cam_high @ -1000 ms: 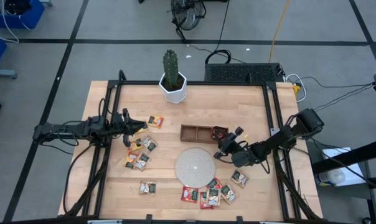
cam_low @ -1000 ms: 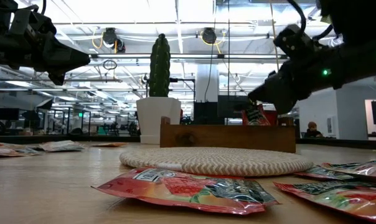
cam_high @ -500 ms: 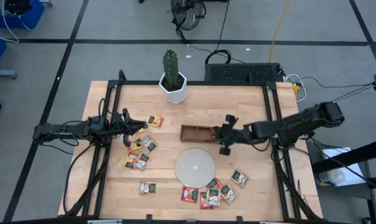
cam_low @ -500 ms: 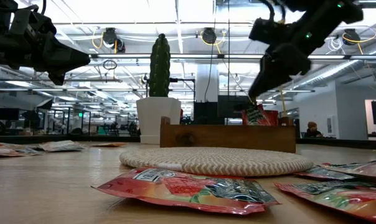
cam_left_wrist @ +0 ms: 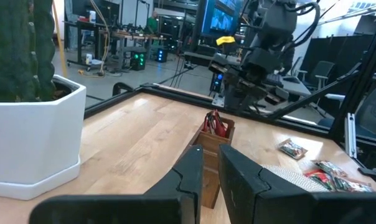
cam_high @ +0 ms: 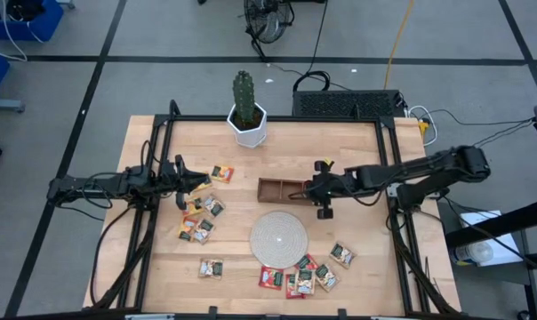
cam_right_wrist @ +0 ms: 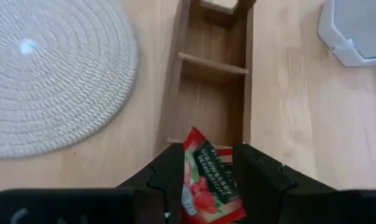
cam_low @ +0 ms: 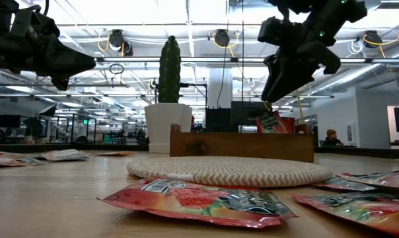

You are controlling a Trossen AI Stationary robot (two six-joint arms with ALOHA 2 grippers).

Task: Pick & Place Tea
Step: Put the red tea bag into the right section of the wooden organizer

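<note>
You see the left gripper (cam_left_wrist: 211,171) nearly closed before the wooden tray (cam_left_wrist: 213,144); a red sachet (cam_left_wrist: 216,123) stands in it, the right gripper (cam_left_wrist: 238,93) above.

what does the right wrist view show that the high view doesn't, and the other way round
Only the right wrist view shows the red tea sachet standing between the right gripper fingers, over the end compartment of the wooden tray. Only the high view shows the left gripper, the loose sachets and the cactus. Both show the tray and the woven disc.
</note>
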